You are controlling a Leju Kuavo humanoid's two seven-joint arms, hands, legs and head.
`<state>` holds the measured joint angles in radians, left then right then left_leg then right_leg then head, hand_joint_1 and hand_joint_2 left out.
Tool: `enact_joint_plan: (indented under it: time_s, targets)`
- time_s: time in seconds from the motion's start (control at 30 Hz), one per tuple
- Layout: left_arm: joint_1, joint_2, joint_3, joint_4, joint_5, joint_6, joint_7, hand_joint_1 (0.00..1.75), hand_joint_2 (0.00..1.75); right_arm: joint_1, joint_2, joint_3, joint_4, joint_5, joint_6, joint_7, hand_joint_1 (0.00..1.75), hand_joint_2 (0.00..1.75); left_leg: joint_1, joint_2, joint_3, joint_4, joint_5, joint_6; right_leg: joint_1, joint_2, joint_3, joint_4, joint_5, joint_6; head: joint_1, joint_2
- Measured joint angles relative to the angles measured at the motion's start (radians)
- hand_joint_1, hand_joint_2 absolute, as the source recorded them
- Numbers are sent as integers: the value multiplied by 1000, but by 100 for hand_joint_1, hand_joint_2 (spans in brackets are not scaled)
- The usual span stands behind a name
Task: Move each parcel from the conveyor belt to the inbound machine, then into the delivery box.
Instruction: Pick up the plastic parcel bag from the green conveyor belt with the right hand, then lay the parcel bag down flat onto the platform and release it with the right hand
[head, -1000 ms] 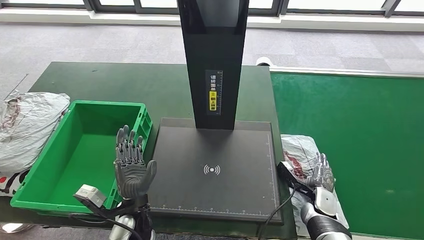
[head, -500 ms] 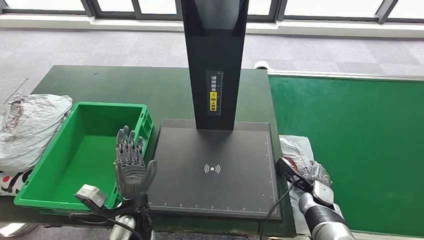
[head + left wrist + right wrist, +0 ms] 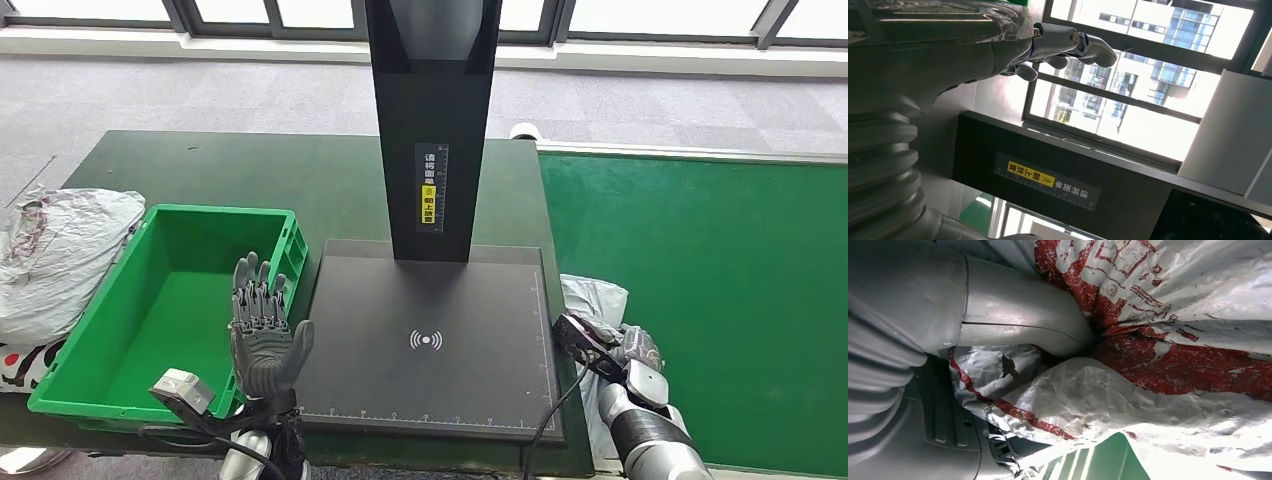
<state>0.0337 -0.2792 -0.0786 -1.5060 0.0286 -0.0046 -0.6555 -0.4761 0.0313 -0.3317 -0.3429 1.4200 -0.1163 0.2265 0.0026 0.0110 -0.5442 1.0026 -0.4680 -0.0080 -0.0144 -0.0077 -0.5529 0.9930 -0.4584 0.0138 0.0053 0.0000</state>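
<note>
Parcel, crinkled silver-grey plastic mailer with red print [image 3: 598, 300]: lies at the near edge of the green conveyor belt [image 3: 720, 300], just beside the right side of the inbound machine. Right hand [image 3: 630, 350]: pressed down into the parcel; the right wrist view shows its thick grey thumb [image 3: 1023, 325] dug into a fold of the red-printed film [image 3: 1173, 340], with the wrap bunched around the hand, so it grips the parcel.

Inbound machine, flat black scanning platform [image 3: 430, 340] with a white wireless symbol at centre and a tall black column [image 3: 432, 120] rising from its far edge; column bears a yellow-and-white label. Platform surface carries nothing.

Delivery box, green plastic crate with ribbed walls [image 3: 290, 250]: sits on the dark green table [image 3: 200, 165], a small gap away from the left side of the platform.

Left hand [image 3: 265, 330]: raised upright over the crate's near right corner, palm facing the machine, fingers spread apart and holding nothing.

Second crumpled silver mailer [image 3: 60, 250]: lies on the table, left of the crate.
</note>
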Motion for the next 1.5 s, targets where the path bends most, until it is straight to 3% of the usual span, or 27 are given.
enact_joint_plan:
  time_s: [0.13,0.23,0.37,0.43,0.6,0.77,0.9,1.03,1.27,1.5]
  targets:
    - [0,0,0,0,0,3,0,0,175,1,0,-5,0,1,-46,-3,175,175,0,-1,-1,0,0,0,0,-1,0,0,-1,0,0,0]
    - [1,0,0,-1,0,13,0,0,175,10,2,-10,-5,-9,-176,-39,175,175,0,-5,-5,0,1,1,0,-4,-1,0,0,1,0,0]
    - [3,0,1,-9,0,20,0,0,175,51,30,-35,-100,-92,-501,-220,175,175,-1,-9,-16,0,6,0,-1,-7,-10,1,4,1,0,0]
    - [3,0,1,-9,-2,19,0,0,175,86,64,-60,-229,-144,-570,-332,175,175,0,-9,-19,0,6,0,0,-6,-14,1,4,0,0,0]
    - [2,0,2,-7,-5,18,0,0,175,153,146,-122,-491,-204,-585,-466,175,175,0,-9,-22,-1,6,0,0,-7,-19,1,3,-1,0,0]
    - [1,0,2,0,-5,21,0,0,175,207,231,-208,-762,-327,-586,-692,175,175,0,-8,-25,-1,6,-1,0,-6,-23,1,3,-2,0,0]
    - [-1,0,2,10,0,21,0,0,175,263,266,-213,-990,-453,-586,-750,175,175,-1,-8,-26,-1,6,-1,0,-6,-23,1,3,-2,0,0]
    - [-3,0,2,21,8,19,0,0,175,312,292,-181,-1146,-496,-585,-751,175,175,0,-6,-26,-1,5,-1,0,-5,-23,1,3,-2,0,0]
    - [-5,-1,4,38,-10,-15,0,0,175,322,310,104,-1046,-428,-558,-714,175,175,0,1,-26,-1,7,-4,1,2,-27,2,4,-3,0,0]
    - [-7,-2,4,50,-10,-15,0,0,175,302,311,231,-948,-414,-577,-700,175,175,0,-1,-27,-1,8,-4,1,0,-27,3,5,-4,0,0]
